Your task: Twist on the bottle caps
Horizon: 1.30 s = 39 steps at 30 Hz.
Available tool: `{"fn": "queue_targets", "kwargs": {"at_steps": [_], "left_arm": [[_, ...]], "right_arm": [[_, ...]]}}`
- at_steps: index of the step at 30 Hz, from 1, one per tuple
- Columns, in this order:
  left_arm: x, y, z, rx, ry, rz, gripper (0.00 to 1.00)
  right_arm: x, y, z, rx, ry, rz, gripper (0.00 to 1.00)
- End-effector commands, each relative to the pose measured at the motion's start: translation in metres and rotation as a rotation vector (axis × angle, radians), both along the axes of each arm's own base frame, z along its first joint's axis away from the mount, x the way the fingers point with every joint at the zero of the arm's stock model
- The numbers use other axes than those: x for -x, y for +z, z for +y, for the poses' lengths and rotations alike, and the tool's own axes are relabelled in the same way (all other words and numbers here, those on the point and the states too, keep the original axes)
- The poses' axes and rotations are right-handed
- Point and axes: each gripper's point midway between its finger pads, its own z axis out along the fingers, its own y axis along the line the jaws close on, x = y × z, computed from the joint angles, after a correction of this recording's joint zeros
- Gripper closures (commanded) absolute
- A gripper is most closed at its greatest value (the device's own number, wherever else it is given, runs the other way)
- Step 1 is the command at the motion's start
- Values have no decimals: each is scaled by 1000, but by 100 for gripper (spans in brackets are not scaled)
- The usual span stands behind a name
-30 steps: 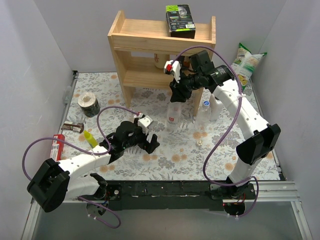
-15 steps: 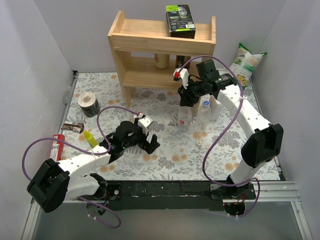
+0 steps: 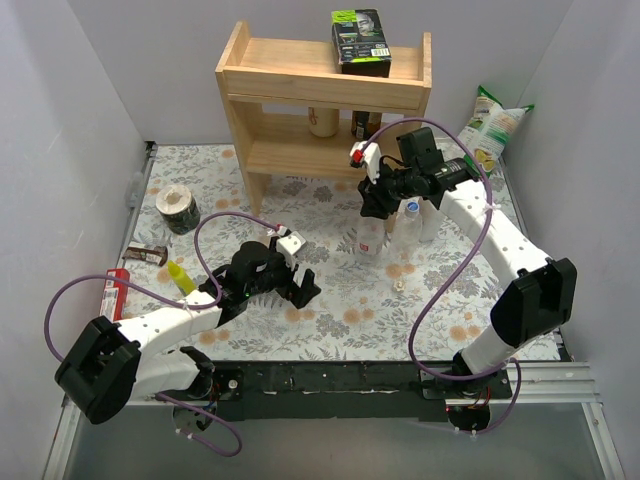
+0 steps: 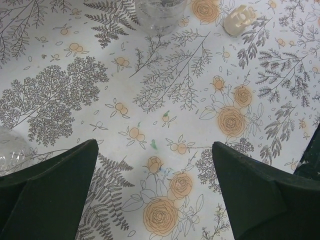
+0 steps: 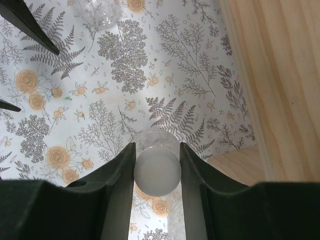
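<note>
My right gripper (image 3: 372,205) (image 5: 156,165) is shut on the white cap (image 5: 157,172) of a clear bottle (image 3: 369,238) that stands upright on the floral cloth; its shoulder (image 5: 155,137) shows under the cap. A clear bottle with a blue cap (image 3: 410,216) and another clear bottle (image 3: 432,215) stand just to its right. A loose pale cap (image 3: 399,285) (image 4: 241,18) lies on the cloth. My left gripper (image 3: 305,288) (image 4: 155,185) is open and empty, low over the cloth. Another clear bottle (image 5: 100,12) (image 4: 10,147) sits by its left finger.
A wooden shelf (image 3: 320,100) (image 5: 280,75) stands just behind the right gripper, with jars (image 3: 323,122) inside and a black box (image 3: 360,40) on top. A tape roll (image 3: 180,208), a yellow item (image 3: 180,277) and a red item (image 3: 115,295) lie at the left. A snack bag (image 3: 495,125) leans at the back right.
My right gripper has carried the clear bottle to the right, from in front of the shelf to beside the blue-capped bottle. The left arm has not moved.
</note>
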Motion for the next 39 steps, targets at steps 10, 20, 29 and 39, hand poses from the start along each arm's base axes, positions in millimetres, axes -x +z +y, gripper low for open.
{"fn": "queue_targets", "kwargs": {"at_steps": [10,20,29,39], "left_arm": [[-4,17,-8,51,-25,-29,2],[-3,17,-10,59,-35,-26,2],[-1,16,-10,58,-41,-21,2],[-8,29,-8,24,-36,-41,2]], "right_arm": [[7,15,-6,-15,-21,-42,58],[5,17,-9,-10,-41,-53,44],[6,14,-9,-12,-44,-47,41],[7,38,4,-83,-8,-60,39]]}}
